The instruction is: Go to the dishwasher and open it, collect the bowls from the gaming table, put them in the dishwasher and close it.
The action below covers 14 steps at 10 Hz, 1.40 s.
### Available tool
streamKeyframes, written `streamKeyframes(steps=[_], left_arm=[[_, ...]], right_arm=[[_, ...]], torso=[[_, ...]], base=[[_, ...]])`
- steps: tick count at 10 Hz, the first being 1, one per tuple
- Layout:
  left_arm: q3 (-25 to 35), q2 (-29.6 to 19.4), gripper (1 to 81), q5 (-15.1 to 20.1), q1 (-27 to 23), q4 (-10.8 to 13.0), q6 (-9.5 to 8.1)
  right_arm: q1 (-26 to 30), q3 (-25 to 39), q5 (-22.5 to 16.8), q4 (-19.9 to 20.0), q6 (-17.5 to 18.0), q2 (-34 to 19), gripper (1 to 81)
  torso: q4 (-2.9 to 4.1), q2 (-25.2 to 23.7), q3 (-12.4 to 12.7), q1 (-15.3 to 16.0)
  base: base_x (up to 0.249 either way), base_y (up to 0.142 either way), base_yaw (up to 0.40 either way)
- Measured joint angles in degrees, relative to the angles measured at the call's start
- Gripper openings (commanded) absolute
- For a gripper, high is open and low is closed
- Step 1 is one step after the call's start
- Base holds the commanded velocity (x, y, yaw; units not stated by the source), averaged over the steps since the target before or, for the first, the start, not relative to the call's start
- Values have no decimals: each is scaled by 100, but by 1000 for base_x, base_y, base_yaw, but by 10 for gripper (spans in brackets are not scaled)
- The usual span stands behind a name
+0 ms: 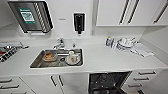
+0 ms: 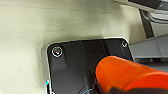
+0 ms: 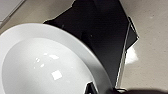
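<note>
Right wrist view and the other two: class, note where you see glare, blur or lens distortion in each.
Right wrist view: bright glare patches sit inside the white bowl, and a shiny spot marks the floor. Left wrist view: the orange bowl is close and soft-edged. Head view: the picture is blurry, the countertop edge bows from the wide lens, and the open dishwasher is dark inside.

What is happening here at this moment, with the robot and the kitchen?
The robot faces a white kitchen counter with a sink that holds some dishes. Below the counter the dishwasher stands open, its dark inside showing. In the left wrist view an orange bowl sits close to the camera, and in the right wrist view a white bowl does the same, so each arm seems to carry one bowl. Neither bowl is in the dishwasher yet.
</note>
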Motion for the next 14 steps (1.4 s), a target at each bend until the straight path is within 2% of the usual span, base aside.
streamKeyframes(steps=[2,4,7,8,11,13,14], left_arm=[[488,-215,10,477,-596,2,-11],[978,-424,10,974,-1365,0,-13],[1634,-462,10,2022,-2236,-110,-13],[1727,-418,10,2311,-2520,-155,-13],[1805,-171,10,3155,-3291,-306,-16],[1803,255,10,3590,-3832,-369,-124],[1794,568,10,3693,-3978,-391,-155]], right_arm=[[2,2,0,0,0,2,10],[60,13,4,2,2,2,10],[182,82,15,2,2,2,10],[217,82,37,2,2,2,10],[286,85,67,2,5,2,10],[284,99,67,0,2,2,10],[284,110,69,0,0,10,10]], torso=[[0,0,-5,0],[0,0,-146,0],[0,5,-730,5],[0,7,-889,7],[0,11,-979,9],[0,13,-979,11],[0,13,-979,11]], base=[[0,0,0],[0,0,0],[0,0,0],[0,0,0],[0,0,0],[0,0,0],[0,0,0]])
